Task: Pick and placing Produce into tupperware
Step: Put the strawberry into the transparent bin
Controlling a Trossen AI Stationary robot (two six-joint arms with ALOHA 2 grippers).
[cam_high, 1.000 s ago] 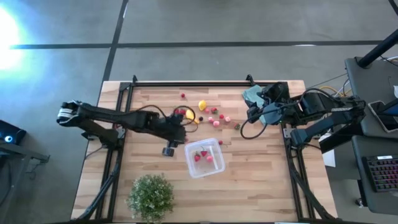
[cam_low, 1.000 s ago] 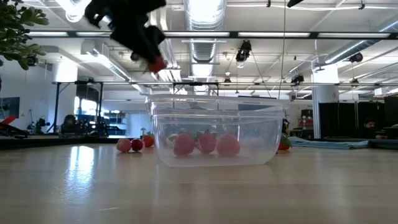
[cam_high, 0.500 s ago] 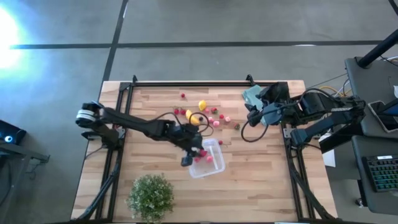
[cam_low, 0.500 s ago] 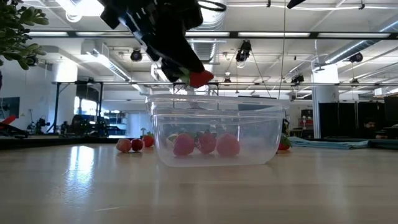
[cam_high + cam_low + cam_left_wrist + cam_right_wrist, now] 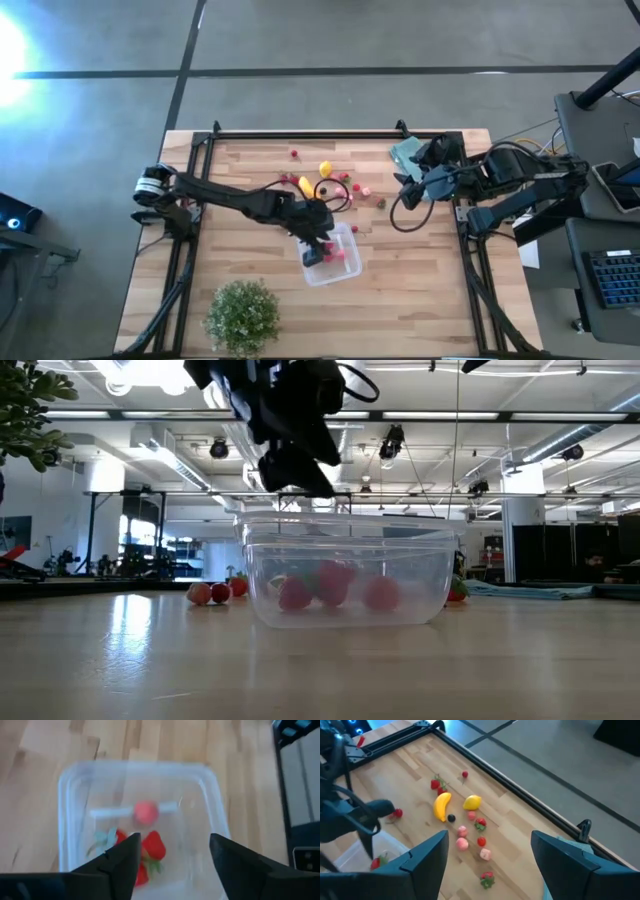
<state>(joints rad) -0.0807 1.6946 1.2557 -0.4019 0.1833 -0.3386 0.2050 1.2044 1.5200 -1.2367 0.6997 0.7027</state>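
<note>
The step in hand is the release of one piece of produce into the tupperware [image 5: 331, 254], the clear box standing near the middle of the tabletop [image 5: 420, 290]. The left tool [image 5: 316, 250] hangs directly over the box's left half, and in the left wrist view its fingers [image 5: 121, 861] stand spread with nothing between them, while a strawberry [image 5: 153, 845] and other red pieces lie on the box floor below and a pink round berry [image 5: 146, 812] lies beside them. In the low view the red pieces [image 5: 334, 583] sit inside the clear wall. To do this step well, the left tool should stay spread and rise straight up, so that neither finger catches the thin rim or drags the light box sideways; a lateral exit looks riskier than a vertical one. The remaining produce lies on the far side of the box: the banana [image 5: 441, 806], the lemon [image 5: 472, 802], a dark berry [image 5: 451, 818] and several pink and red pieces [image 5: 462, 843], close together. The next pick should probably take an outlying piece first, to avoid scattering neighbours. The right tool [image 5: 405, 186] waits far right, beside the teal cloth [image 5: 405, 152], its fingers [image 5: 427, 861] spread and empty.
</note>
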